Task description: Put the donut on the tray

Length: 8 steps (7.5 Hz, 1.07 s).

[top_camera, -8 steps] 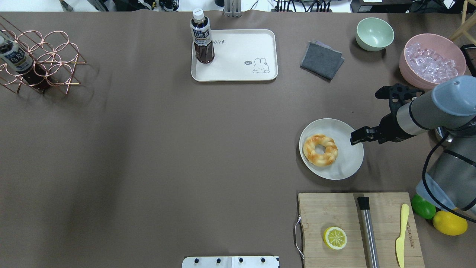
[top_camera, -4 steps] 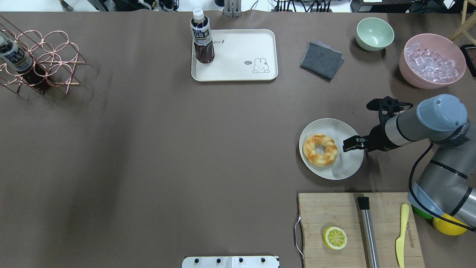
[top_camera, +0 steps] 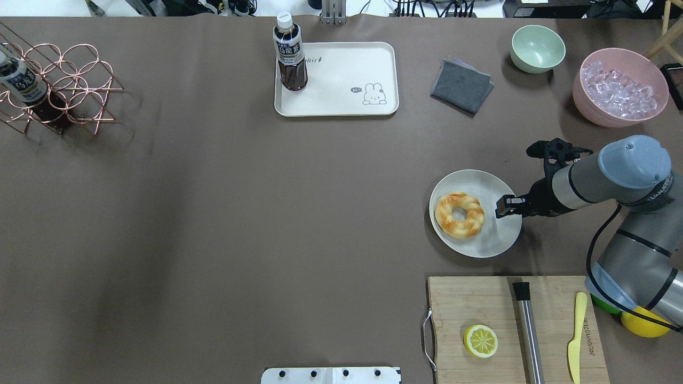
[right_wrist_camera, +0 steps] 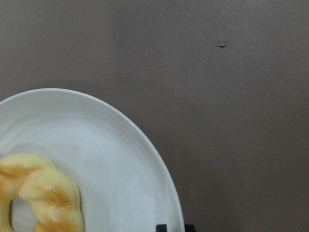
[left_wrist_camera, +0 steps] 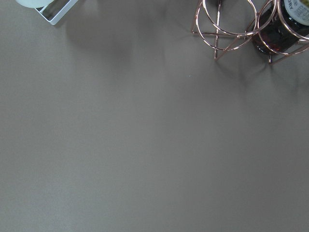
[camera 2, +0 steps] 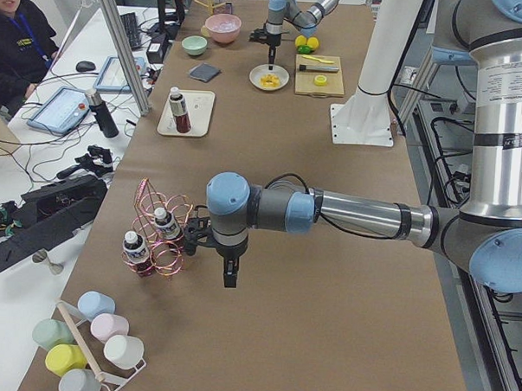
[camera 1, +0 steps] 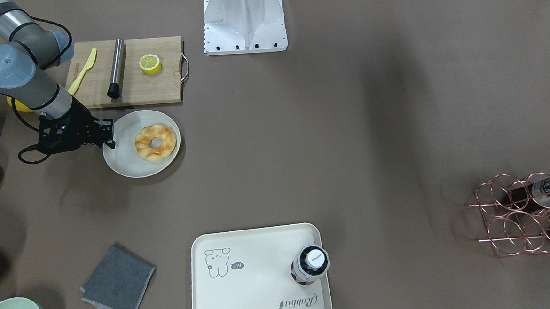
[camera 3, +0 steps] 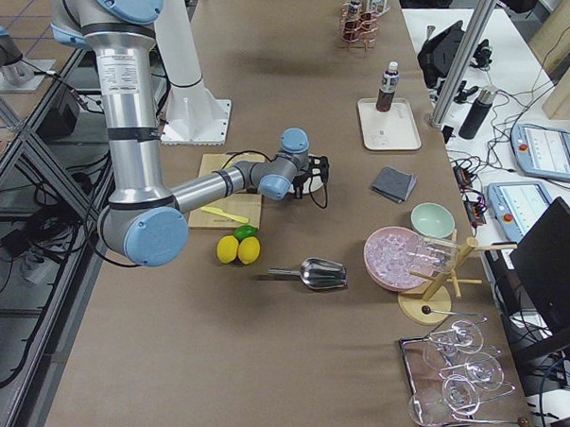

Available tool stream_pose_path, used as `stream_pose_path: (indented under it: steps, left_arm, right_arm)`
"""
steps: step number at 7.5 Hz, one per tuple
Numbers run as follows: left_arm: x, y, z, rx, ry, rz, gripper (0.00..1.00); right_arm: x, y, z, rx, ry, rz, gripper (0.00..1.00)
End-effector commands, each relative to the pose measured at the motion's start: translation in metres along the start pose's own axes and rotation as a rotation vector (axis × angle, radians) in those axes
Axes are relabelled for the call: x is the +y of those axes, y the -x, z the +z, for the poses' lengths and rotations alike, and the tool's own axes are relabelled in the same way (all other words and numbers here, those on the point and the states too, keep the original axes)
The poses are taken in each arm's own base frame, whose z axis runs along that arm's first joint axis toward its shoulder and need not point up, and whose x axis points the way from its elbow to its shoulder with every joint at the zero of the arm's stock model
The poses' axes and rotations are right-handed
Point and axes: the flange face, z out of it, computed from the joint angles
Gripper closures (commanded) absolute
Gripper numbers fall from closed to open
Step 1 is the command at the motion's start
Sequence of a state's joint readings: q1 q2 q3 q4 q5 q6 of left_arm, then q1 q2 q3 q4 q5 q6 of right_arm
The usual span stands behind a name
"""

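The donut (top_camera: pixel 459 215) is a golden twisted ring on the left half of a round white plate (top_camera: pixel 496 240). It also shows in the front view (camera 1: pixel 155 142) and in the right wrist view (right_wrist_camera: pixel 38 193). My right gripper (top_camera: pixel 500 207) points down over the plate's right rim, just right of the donut. Its tips (right_wrist_camera: pixel 174 227) sit close together, closed on the rim between them. The cream tray (top_camera: pixel 341 80) lies at the far middle of the table with a dark drink bottle (top_camera: pixel 290 53) on its left end. My left gripper (camera 2: pixel 230 276) hangs near the copper rack; I cannot tell whether it is open.
A wooden cutting board (top_camera: pixel 469 304) near the plate holds a halved lemon (top_camera: pixel 481 341), a steel rod (top_camera: pixel 528 325) and a yellow knife (top_camera: pixel 575 341). A grey cloth (top_camera: pixel 461 85), green bowl (top_camera: pixel 537 48) and pink bowl of ice (top_camera: pixel 619 88) stand far right. A copper rack (top_camera: pixel 58 88) stands far left.
My right arm swung in and its gripper moved left over the plate's right rim, then hardly shifted. The donut, plate and tray have not moved.
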<state>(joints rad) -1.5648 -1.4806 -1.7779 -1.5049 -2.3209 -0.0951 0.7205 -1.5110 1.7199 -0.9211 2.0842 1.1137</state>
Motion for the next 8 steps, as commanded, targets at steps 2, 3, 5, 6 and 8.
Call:
stream_pose_path:
  steps: [2, 3, 5, 6, 8]
  left_arm:
    - [-0.001, -0.001, -0.002, -0.001, -0.004, 0.004, 0.02]
    - [-0.001, -0.002, -0.002, -0.001, -0.005, 0.005, 0.02]
    - [-0.002, -0.002, -0.003, -0.001, -0.007, 0.006, 0.02]
    - [-0.002, -0.003, -0.003, -0.001, -0.008, 0.007, 0.02]
    - [-0.004, -0.004, -0.005, -0.002, -0.011, 0.009, 0.02]
  right_arm:
    - [0.006, 0.044, -0.04, -0.095, -0.033, -0.055, 1.0]
    - [0.003, 0.059, -0.052, -0.124, -0.049, -0.069, 1.0]
    - [-0.017, 0.084, -0.066, -0.17, -0.07, -0.028, 1.0]
    - [-0.035, 0.085, -0.064, -0.162, -0.08, -0.01, 1.0]
    - [-0.103, 0.127, -0.053, -0.097, -0.072, 0.07, 1.0]
